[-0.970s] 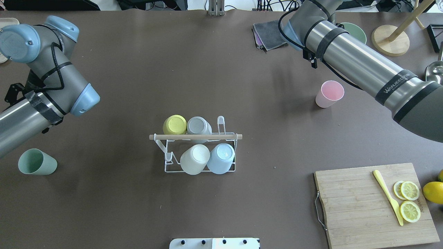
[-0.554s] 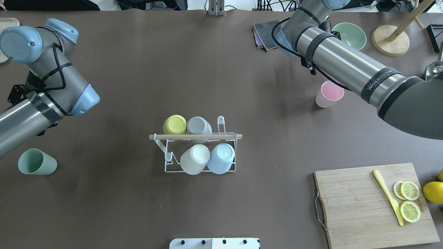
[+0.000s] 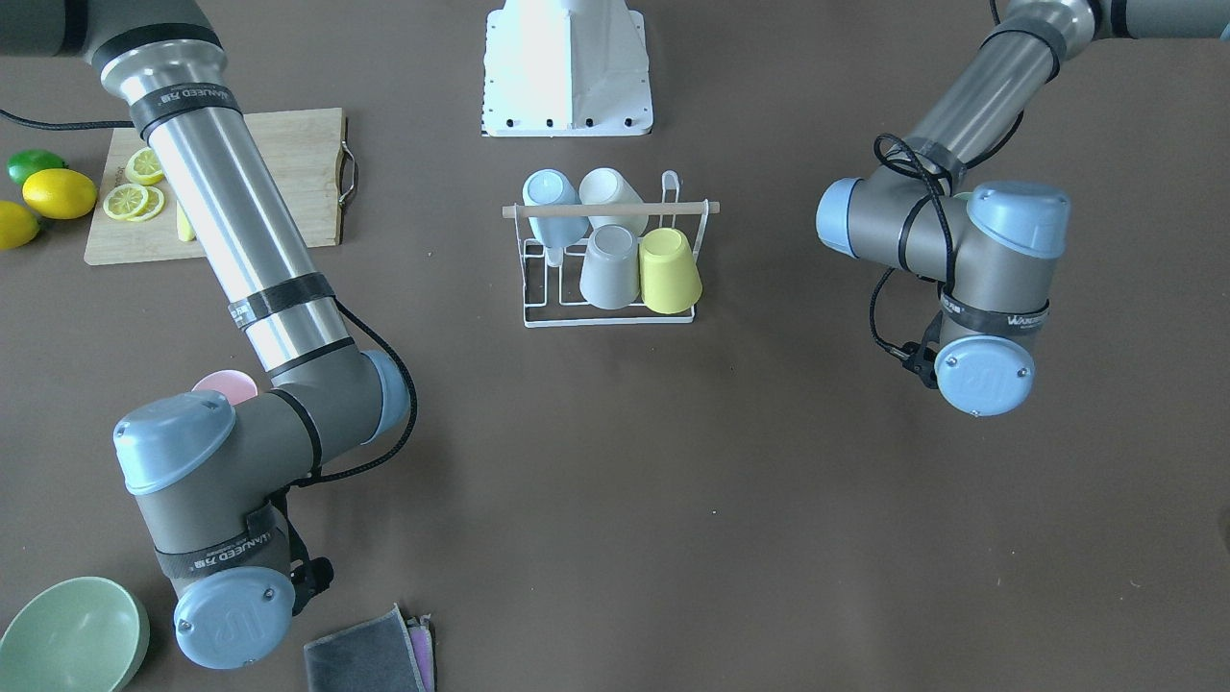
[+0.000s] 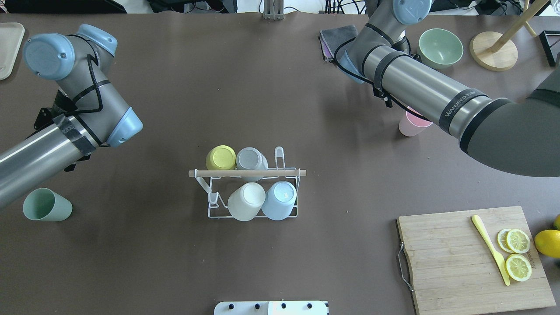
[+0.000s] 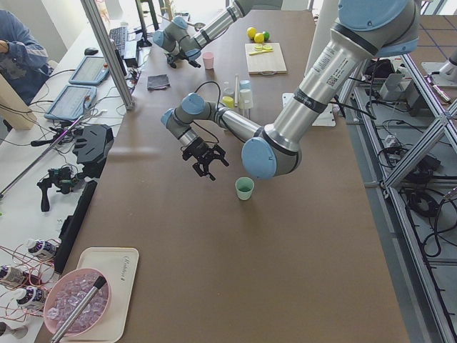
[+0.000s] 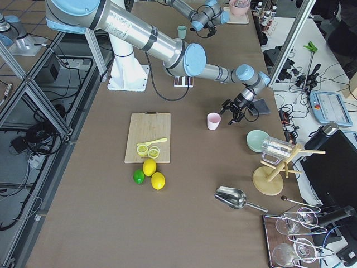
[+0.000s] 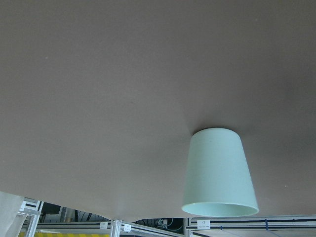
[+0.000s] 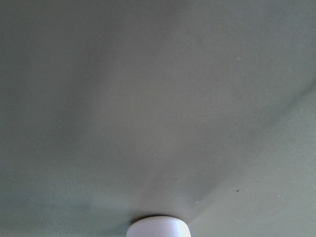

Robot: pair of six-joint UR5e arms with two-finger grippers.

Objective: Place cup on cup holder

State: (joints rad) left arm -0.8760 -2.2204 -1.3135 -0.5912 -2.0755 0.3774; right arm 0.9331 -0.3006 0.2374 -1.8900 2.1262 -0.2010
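Reading the overhead view left to right. A mint green tapered plastic cup (image 4: pixel 46 204) is standing mouth-up on the brown surface (image 4: pixel 175 262), at 9 o'clock from the rack and well apart from it. The left gripper (image 5: pixel 205 158) is hanging near it, off the surface. Only the side view is showing it, and its jaws are spread.

The white wire cup holder with wooden rod (image 4: pixel 197 173) is sitting mid-surface, carrying four inverted cups. Free prongs are showing at its 8 and 1 o'clock corners.

A pink tapered plastic cup (image 4: pixel 413 124) is standing at 2 o'clock, partly under the right arm. The right gripper (image 6: pixel 233 111) is sitting just beside it, and its jaws are spread too.

Judgement: both cups are looking light, stiff and smooth. The taper is likely making a side squeeze slip, so I'm suggesting pinching the wall over the rim, then inverting onto a prong.
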